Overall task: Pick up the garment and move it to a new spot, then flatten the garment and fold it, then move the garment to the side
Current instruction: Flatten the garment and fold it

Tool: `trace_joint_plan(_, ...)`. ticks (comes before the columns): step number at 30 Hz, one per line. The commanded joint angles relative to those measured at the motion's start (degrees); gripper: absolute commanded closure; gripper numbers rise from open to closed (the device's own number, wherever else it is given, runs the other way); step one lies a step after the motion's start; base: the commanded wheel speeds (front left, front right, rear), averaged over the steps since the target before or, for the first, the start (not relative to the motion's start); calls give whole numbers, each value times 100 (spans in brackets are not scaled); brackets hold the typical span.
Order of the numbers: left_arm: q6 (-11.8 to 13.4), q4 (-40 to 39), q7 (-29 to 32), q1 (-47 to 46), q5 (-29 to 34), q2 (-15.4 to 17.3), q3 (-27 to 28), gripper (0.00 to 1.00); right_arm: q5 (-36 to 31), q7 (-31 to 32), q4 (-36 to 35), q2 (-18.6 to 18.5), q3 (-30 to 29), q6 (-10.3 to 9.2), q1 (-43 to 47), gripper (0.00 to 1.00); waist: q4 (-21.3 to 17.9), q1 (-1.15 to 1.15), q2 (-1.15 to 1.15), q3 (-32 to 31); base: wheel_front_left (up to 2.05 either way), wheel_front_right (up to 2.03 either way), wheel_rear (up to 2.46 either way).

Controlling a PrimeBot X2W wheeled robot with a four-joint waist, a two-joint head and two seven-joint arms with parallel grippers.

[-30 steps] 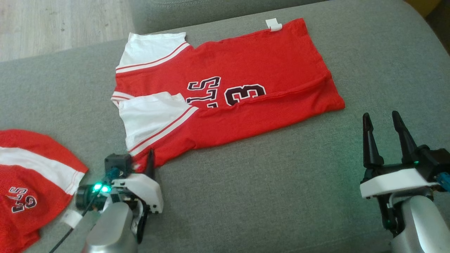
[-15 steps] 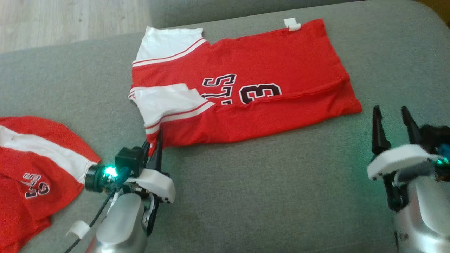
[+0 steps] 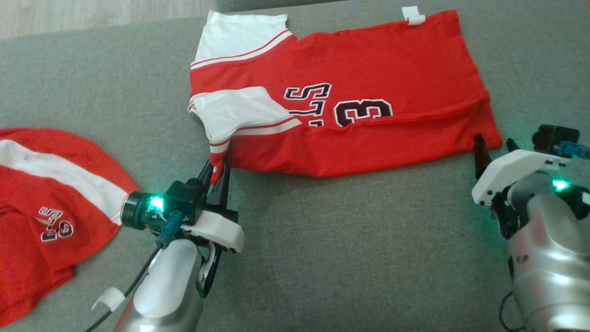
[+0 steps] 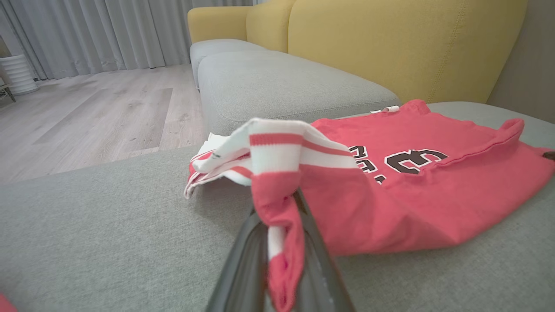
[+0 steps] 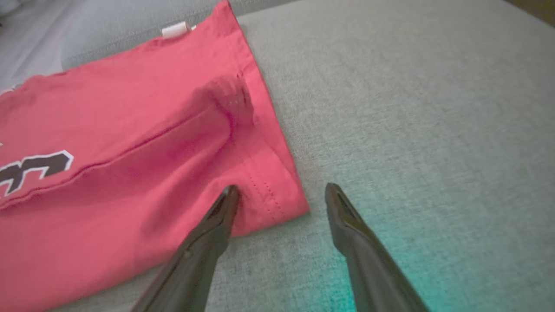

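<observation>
Left claw (image 3: 224,159) tight on garment (image 3: 392,64) corner; right claw (image 3: 494,142) agape

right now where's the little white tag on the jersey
Head view: the white tag pokes out at the far edge of the jersey, near its right corner, on the grey cushion.

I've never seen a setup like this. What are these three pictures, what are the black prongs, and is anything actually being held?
This is a two-armed robot folding laundry on a grey sofa cushion. One picture looks down from a camera on its head. The other two come from small cameras on its wrists, each looking out along that arm's end. The prongs are its grippers. A red jersey with white sleeves lies spread on the cushion, and a second red garment lies off to the robot's left. The left gripper is shut, pinching cloth by the jersey's near sleeve. The right gripper is open at the hem corner and holds nothing.
</observation>
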Motion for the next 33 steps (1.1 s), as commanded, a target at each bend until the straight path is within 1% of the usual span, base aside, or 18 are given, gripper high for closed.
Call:
trace_joint_plan(1, 8, -204, -70, -60, 47, 98, 137, 100, -74, 35, -68, 2, 77, -4, -178, 0, 35, 0, 0, 40, 0, 0, 0)
trace_joint_plan(5, 12, -279, -70, -81, 53, 82, 96, 100, -214, 324, 448, -22, 24, -4, -443, 0, 103, 0, 0, 109, 0, 0, 0)
trace_joint_plan(6, 15, -288, -70, -92, 52, 80, 93, 100, -248, 381, 551, -38, 75, -4, -492, 5, 114, 0, 0, 116, 0, 0, 0)
trace_joint_plan(7, 17, -290, -70, -101, 49, 78, 93, 100, -279, 401, 631, -67, 120, -4, -533, 70, 123, 0, 0, 120, 0, 0, 0)
trace_joint_plan(8, 19, -287, -70, -110, 46, 77, 95, 100, -291, 396, 691, -96, 161, -4, -574, 100, 130, 0, 0, 122, 0, 0, 0)
trace_joint_plan(10, 28, -269, -70, -124, 42, 77, 106, 100, -248, 361, 792, -167, 204, -4, -653, 100, 141, 0, 0, 116, 0, 0, 0)
trace_joint_plan(15, 46, -218, -71, -95, 10, 104, 165, 100, -69, -38, 838, -407, 294, -4, -757, 100, 140, 0, 0, 26, 0, 0, 0)
trace_joint_plan(21, 55, -161, -71, 34, -38, 178, 253, 100, 327, -487, 746, -729, 513, -4, -637, 100, 85, 0, 0, -174, 0, 0, 0)
trace_joint_plan(23, 18, -97, -71, 101, -40, 209, 237, 100, 514, -568, 692, -802, 548, -4, -538, 100, 69, 0, 0, -258, 0, 0, 0)
trace_joint_plan(28, -63, 22, -71, 305, -92, 248, 218, 100, 948, -650, 453, -853, 761, -4, -90, 100, 21, 0, 0, -484, 0, 0, 0)
trace_joint_plan(33, -147, 47, -71, 583, -126, 285, 153, 100, 1315, -607, -6, -829, 998, -4, 450, 100, -64, 0, 0, -720, 0, 0, 0)
